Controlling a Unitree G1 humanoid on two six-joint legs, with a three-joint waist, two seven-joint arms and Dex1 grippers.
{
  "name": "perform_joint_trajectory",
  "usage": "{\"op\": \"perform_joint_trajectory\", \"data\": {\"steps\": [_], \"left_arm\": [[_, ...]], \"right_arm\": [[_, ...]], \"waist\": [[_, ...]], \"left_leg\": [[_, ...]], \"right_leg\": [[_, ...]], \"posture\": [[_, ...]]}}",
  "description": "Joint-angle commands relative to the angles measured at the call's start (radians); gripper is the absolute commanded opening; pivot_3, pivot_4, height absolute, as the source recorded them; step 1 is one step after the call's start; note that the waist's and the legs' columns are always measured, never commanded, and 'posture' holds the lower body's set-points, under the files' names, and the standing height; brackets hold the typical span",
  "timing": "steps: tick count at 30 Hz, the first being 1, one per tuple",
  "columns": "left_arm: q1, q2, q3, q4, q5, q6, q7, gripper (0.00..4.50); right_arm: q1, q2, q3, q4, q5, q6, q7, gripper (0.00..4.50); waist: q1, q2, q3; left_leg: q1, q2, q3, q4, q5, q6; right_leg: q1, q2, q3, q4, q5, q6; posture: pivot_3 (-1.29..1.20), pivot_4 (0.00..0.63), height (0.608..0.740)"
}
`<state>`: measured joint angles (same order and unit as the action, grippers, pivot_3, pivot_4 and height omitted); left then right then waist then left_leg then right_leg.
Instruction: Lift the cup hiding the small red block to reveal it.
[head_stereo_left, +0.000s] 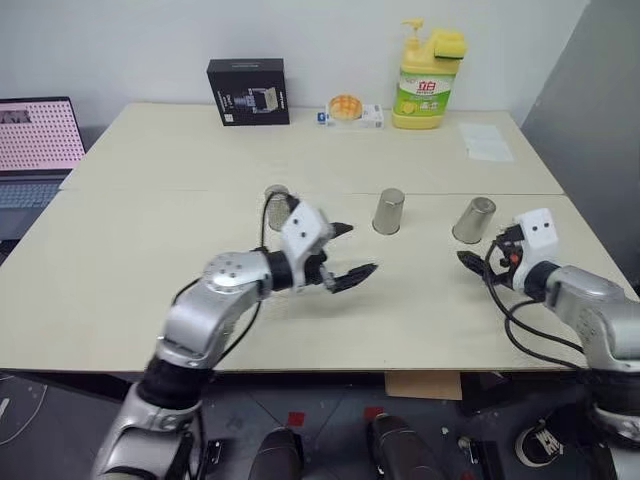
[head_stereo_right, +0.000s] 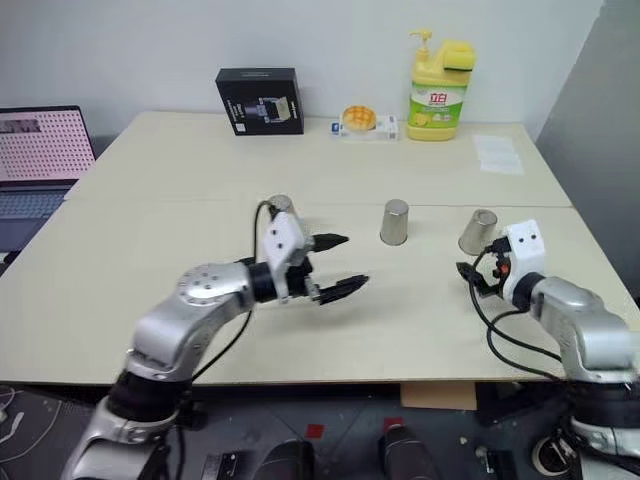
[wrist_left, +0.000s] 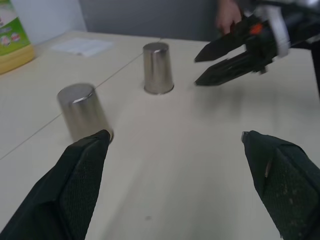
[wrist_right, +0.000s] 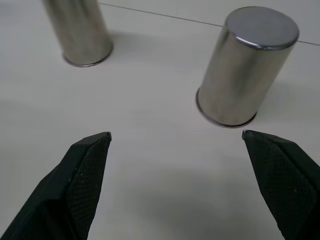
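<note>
Right now, cups: three small shiny silver metal tumblers are standing upside down in a row across the middle of the pale wooden table (head_stereo_left: 150, 290) — the left cup (head_stereo_left: 276, 205), the middle cup (head_stereo_left: 388, 211) and the right cup (head_stereo_left: 473, 220).
Red block: I am not seeing it; I cannot tell which cup is covering it.
Left gripper (head_stereo_left: 348, 252): I am moving it well above the table in front of the left and middle cups, pointing towards my right, its two black fingers spread wide apart with nothing between them.
Right gripper (head_stereo_left: 472, 262): I am hovering it just in front of the right cup, fingers (wrist_right: 82, 175) standing wide apart, touching nothing.
Right wrist view: the right cup (wrist_right: 247, 65) is sitting ahead of my open fingers, the middle cup (wrist_right: 80, 30) off to one side.
Back of table: a black cardboard box (head_stereo_left: 248, 91), a yellow dish-soap bottle with a pump (head_stereo_left: 424, 75), a small packet with an orange picture (head_stereo_left: 348, 110) and a white sheet of paper (head_stereo_left: 487, 141) are lying well apart from the cups.
Far left: a laptop with a pink screen (head_stereo_left: 38, 135) is sitting beside the table.
</note>
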<state>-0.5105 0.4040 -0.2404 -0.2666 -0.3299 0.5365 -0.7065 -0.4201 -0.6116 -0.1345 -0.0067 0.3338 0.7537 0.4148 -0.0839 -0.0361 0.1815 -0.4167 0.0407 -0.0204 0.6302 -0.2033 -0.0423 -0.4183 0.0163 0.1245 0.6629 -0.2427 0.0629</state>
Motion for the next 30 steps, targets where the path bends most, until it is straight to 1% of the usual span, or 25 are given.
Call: {"op": "perform_joint_trajectory", "data": {"steps": [1,6,11,16,23,24,25,28,29,30], "left_arm": [[-0.026,-0.042,-0.023,-0.006,0.026,-0.029,0.020,4.50],[-0.046,-0.091,-0.056,0.013,0.060,-0.035,0.033,4.50],[-0.059,-0.114,-0.057,0.035,0.077,-0.040,0.030,4.50],[-0.065,-0.113,-0.043,0.038,0.072,-0.032,0.024,4.50],[-0.072,-0.104,-0.040,0.047,0.077,-0.029,0.019,4.50],[-0.072,-0.103,-0.041,0.046,0.077,-0.029,0.019,4.50],[-0.074,-0.103,-0.040,0.046,0.077,-0.028,0.018,4.50],[-0.079,-0.099,-0.035,0.051,0.075,-0.028,0.015,4.50],[-0.080,-0.098,-0.035,0.052,0.075,-0.029,0.015,4.50],[-0.080,-0.097,-0.034,0.053,0.075,-0.030,0.014,4.50]], "right_arm": [[-0.084,0.026,-0.031,0.146,-0.037,-0.099,-0.027,4.46],[-0.172,0.055,-0.014,0.338,-0.087,-0.221,-0.023,4.46],[-0.263,0.084,-0.013,0.518,-0.107,-0.336,0.000,4.46],[-0.337,0.096,-0.018,0.695,-0.132,-0.449,0.012,4.46],[-0.398,0.098,-0.031,0.873,-0.137,-0.615,0.055,4.46],[-0.401,0.097,-0.027,0.881,-0.142,-0.633,0.057,4.09],[-0.401,0.095,-0.022,0.883,-0.147,-0.644,0.063,3.98],[-0.392,0.100,-0.020,0.874,-0.153,-0.674,0.061,3.21],[-0.391,0.102,-0.022,0.872,-0.155,-0.682,0.060,3.06],[-0.390,0.105,-0.025,0.871,-0.155,-0.689,0.057,2.79]], "waist": [[0.000,0.000,0.000],[0.001,0.000,0.000],[0.000,0.000,0.000],[-0.001,0.001,0.000],[-0.001,0.001,0.000],[-0.001,0.001,0.000],[-0.002,0.001,0.000],[-0.002,0.001,0.000],[-0.002,0.001,0.000],[-0.002,0.001,0.000]], "left_leg": [[-0.001,0.000,0.000,0.000,0.000,0.000],[-0.001,0.000,0.000,-0.001,0.000,0.000],[-0.001,-0.001,0.000,0.000,0.000,0.000],[0.000,-0.001,0.000,0.000,0.000,0.000],[-0.001,-0.001,0.000,-0.001,0.000,0.000],[-0.001,-0.002,0.000,-0.001,0.000,0.000],[-0.001,-0.002,0.000,0.000,0.000,0.000],[0.000,-0.002,0.000,0.000,0.000,0.000],[0.000,-0.001,-0.001,0.000,0.000,0.000],[0.000,-0.002,-0.001,0.000,0.000,0.000]], "right_leg": [[0.000,0.000,0.000,0.000,0.000,0.000],[-0.001,0.000,0.000,-0.001,0.000,0.000],[0.000,0.000,0.001,0.000,0.000,0.001],[0.000,0.000,0.001,0.000,0.001,0.001],[0.000,0.000,0.001,-0.001,0.001,0.001],[0.000,0.000,0.001,-0.001,0.001,0.001],[0.000,0.000,0.001,-0.001,0.001,0.001],[0.000,0.000,0.001,0.000,0.001,0.001],[0.000,0.000,0.001,0.000,0.001,0.001],[0.000,0.000,0.001,0.000,0.001,0.001]], "posture": [[0.00,0.150,0.740],[0.00,0.150,0.740],[0.00,0.150,0.740],[0.00,0.150,0.740],[0.00,0.150,0.740],[0.00,0.150,0.740],[0.00,0.150,0.740],[0.00,0.150,0.740],[0.00,0.150,0.740],[0.00,0.150,0.740]]}}
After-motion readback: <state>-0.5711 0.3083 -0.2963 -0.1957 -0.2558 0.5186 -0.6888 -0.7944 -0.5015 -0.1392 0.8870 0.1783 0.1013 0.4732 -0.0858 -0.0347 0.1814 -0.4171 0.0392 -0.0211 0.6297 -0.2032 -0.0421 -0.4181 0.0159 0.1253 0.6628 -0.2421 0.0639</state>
